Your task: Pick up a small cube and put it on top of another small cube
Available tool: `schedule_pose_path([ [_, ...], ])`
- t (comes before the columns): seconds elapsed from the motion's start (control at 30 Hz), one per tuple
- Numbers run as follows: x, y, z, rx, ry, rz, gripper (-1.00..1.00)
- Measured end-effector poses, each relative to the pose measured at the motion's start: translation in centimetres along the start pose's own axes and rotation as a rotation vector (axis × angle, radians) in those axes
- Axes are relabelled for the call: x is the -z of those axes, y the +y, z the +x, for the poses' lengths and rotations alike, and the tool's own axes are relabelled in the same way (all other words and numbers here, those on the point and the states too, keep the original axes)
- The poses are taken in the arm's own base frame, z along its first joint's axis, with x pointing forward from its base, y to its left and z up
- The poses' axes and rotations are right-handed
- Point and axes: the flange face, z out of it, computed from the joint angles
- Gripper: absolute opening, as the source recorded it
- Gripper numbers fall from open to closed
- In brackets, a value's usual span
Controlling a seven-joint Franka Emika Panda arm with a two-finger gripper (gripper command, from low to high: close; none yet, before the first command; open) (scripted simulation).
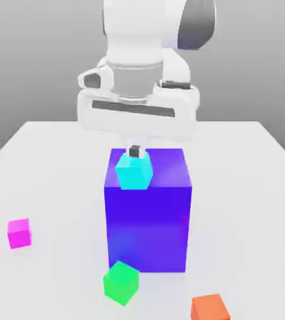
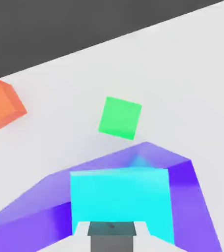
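Note:
My gripper (image 1: 135, 152) is shut on a small cyan cube (image 1: 134, 172), and a dark fingertip (image 2: 111, 236) shows against the cube's upper face (image 2: 121, 202). The cube hangs at the top front edge of a tall blue block (image 1: 148, 231); whether it touches the block I cannot tell. A small green cube (image 1: 120, 282) lies tilted on the table just in front of the blue block's lower corner, and it shows beyond the cyan cube in the hand view (image 2: 120, 117).
A small magenta cube (image 1: 19, 233) sits on the white table (image 1: 251, 187) at the exterior view's left. A small orange cube (image 1: 210, 308) lies at the front right, also seen from the hand (image 2: 1, 104). The blue block (image 2: 187, 187) stands mid-table.

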Motion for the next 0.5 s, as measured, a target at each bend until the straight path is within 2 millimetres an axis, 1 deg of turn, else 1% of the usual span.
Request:
schedule_pose_path([
  [0.03,-0.2,-1.1,-0.8,0.011,0.028,-0.014,-1.00],
  [0.1,-1.5,-3.3,-2.7,0.034,0.084,-0.044,-1.00],
  [0.17,-3.3,-5.5,-4.9,0.062,0.133,-0.068,-1.00],
  [0.27,-6.3,-8.3,-9.0,0.114,0.190,-0.082,-1.00],
  [0.4,-10.1,-11.1,-15.6,0.199,0.225,-0.064,-1.00],
  [0.43,-11.0,-11.6,-18.2,0.239,0.225,-0.051,-1.00],
  [0.47,-11.8,-11.9,-20.0,0.258,0.221,-0.039,-1.00],
  [0.5,-12.6,-12.2,-22.1,0.285,0.215,-0.024,-1.00],
])
